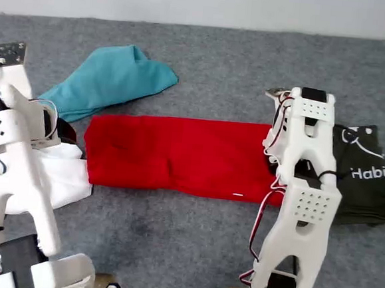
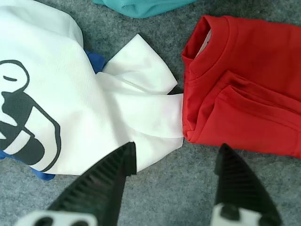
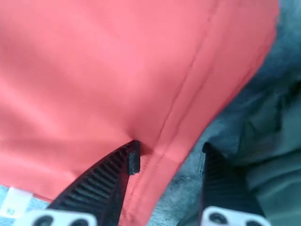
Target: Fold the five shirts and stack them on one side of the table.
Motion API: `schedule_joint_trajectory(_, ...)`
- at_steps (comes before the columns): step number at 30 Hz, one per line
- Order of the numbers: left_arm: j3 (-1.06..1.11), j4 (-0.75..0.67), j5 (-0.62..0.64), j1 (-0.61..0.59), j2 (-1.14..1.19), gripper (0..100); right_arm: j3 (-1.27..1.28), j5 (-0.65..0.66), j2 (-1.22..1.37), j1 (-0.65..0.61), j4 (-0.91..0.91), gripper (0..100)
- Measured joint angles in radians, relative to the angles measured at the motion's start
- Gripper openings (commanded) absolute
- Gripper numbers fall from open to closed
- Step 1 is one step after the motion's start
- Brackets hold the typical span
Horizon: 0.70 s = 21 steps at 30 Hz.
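A red shirt (image 1: 178, 153), folded into a long band, lies across the middle of the grey table. My left gripper (image 2: 176, 148) is open above the spot where the red shirt's collar (image 2: 207, 52) meets a white printed shirt (image 2: 70, 94), and holds nothing. A blue shirt (image 2: 96, 61) peeks out from under the white one. My right gripper (image 3: 170, 147) is open low over the red shirt's hem (image 3: 164, 155). One finger is over the red cloth and the other is beside its edge. A black shirt (image 1: 367, 174) lies right of that hem.
A teal shirt (image 1: 111, 77) lies crumpled at the back left. The white shirt (image 1: 67, 174) sits partly under the left arm. The right arm covers part of the black shirt. Bare grey carpet (image 1: 171, 242) stretches along the front and the back right.
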Motion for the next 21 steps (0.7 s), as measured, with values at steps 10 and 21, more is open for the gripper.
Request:
schedule_joint_trajectory(10,0.028,0.000,0.000,0.000,0.000,27,-0.025,-0.002,0.041,-0.060,0.003,8.4)
schedule_joint_trajectory(21,0.031,0.000,0.000,0.000,0.000,27,-0.028,-0.002,0.043,-0.069,-0.023,0.9)
